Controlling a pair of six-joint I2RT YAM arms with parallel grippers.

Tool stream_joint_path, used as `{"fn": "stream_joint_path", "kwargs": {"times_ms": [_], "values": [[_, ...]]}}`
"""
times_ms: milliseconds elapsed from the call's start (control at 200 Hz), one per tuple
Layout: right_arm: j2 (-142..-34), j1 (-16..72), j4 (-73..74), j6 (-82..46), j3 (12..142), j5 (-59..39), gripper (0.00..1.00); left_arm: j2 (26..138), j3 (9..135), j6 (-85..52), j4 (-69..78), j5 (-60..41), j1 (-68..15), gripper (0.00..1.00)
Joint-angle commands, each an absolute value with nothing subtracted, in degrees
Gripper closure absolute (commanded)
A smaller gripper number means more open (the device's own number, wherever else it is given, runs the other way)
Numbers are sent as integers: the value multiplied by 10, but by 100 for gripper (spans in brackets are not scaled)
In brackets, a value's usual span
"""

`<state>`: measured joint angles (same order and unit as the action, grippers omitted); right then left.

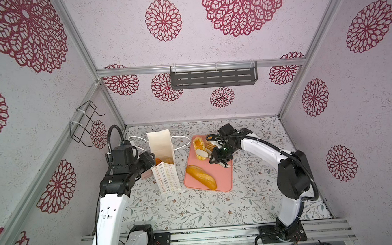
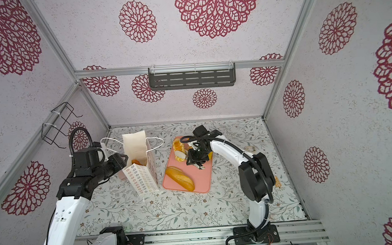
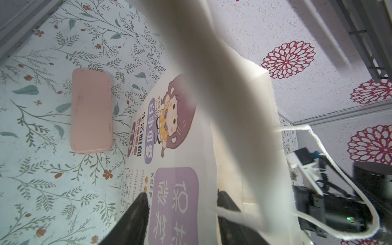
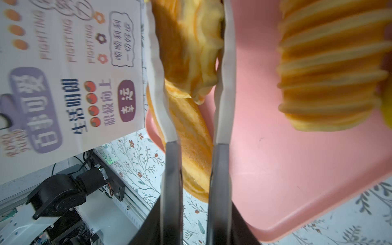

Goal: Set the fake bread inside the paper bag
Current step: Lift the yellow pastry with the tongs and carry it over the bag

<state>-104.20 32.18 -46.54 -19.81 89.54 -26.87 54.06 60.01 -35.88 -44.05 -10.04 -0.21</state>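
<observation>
The paper bag (image 1: 162, 153) stands open at the table's back left, and in both top views golden fake bread (image 2: 138, 162) shows inside it. My left gripper (image 3: 182, 197) is open at its rim: one dark finger (image 3: 135, 214) is on the printed front, the other inside. On the pink tray (image 1: 219, 180) lie a long baguette (image 1: 200, 177), a ridged loaf (image 4: 331, 74) and an orange-centred oval (image 1: 199, 143). My right gripper (image 4: 186, 12) is over the tray's far end, its dark fingers holding white tongs around a golden pastry (image 4: 191, 53).
A small pink case (image 3: 91, 110) lies on the floral table beside the bag, under my left arm. The bag's cord handles (image 1: 179, 140) loop out to both sides. A dark slotted shelf (image 1: 213, 76) hangs on the back wall and a wire rack (image 1: 85, 125) on the left wall.
</observation>
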Motion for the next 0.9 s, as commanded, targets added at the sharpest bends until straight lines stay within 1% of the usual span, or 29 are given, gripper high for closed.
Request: {"fn": "stream_joint_path", "kwargs": {"times_ms": [0, 160, 365, 445, 630, 896], "values": [[-980, 316, -463, -209, 914, -254, 63, 543, 618, -360, -440, -107, 0, 52], [-935, 316, -475, -210, 949, -237, 63, 540, 620, -363, -445, -106, 1, 62], [-909, 339, -502, -203, 1060, -223, 64, 541, 624, -365, -447, -105, 1, 72], [-915, 366, -517, -197, 1115, -211, 65, 542, 625, -365, -448, -105, 0, 75], [-951, 441, -550, -188, 1230, -190, 65, 543, 627, -365, -449, -106, 0, 80], [-994, 510, -545, -207, 1259, -189, 65, 544, 626, -366, -448, -105, 1, 88]]}}
